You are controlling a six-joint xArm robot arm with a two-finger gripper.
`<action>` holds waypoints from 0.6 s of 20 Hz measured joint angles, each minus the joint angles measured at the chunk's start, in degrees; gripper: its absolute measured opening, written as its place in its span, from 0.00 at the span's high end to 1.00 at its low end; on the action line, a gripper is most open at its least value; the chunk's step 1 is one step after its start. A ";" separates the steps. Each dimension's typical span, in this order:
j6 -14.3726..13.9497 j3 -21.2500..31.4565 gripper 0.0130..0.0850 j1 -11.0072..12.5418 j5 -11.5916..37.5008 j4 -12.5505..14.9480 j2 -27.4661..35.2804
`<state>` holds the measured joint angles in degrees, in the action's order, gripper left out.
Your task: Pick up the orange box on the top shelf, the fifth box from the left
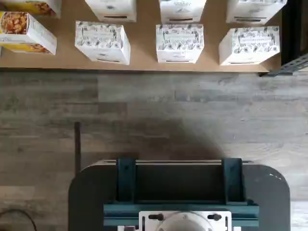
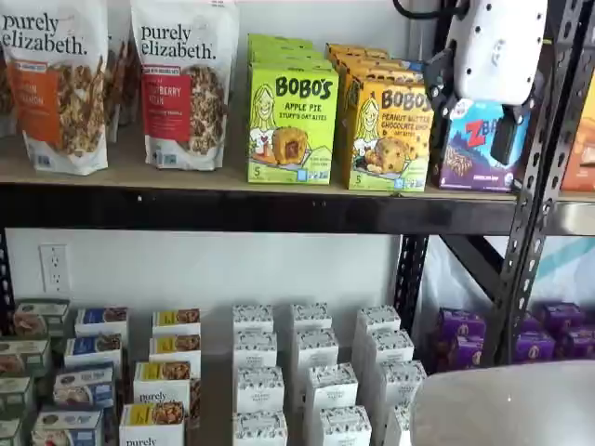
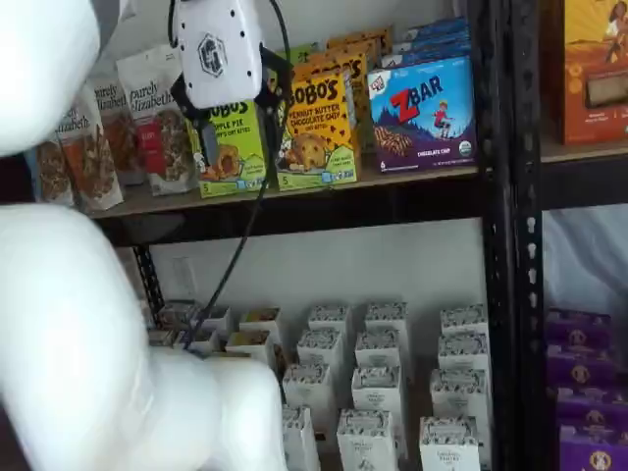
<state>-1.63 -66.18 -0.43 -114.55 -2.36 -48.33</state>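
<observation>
My end effector [image 2: 479,111] hangs in front of the top shelf [image 2: 232,209], fingers side-on, open and empty. The orange box [image 2: 389,132] stands between green box [image 2: 291,121] and ZBar box [image 3: 424,113]; drifting sideways could nudge either neighbour.

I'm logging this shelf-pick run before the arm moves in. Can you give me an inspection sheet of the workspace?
Surface: top shelf, tan board, black front rail.
Job's things: orange box upright at the shelf front, ungrasped.
Clutter: green Apple Pie box, ZBar box flanking it; granola bags; white cartons below.
Grippers: gripper hangs before the boxes; fingers open and empty.
Cables: black cable drooping from the gripper.
Surroundings: wall outlet; wood-look floor.
</observation>
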 joint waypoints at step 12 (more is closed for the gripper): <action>-2.16 1.53 0.00 -3.42 3.38 3.31 -1.39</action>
<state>-3.79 -64.65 -3.85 -111.17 0.95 -49.72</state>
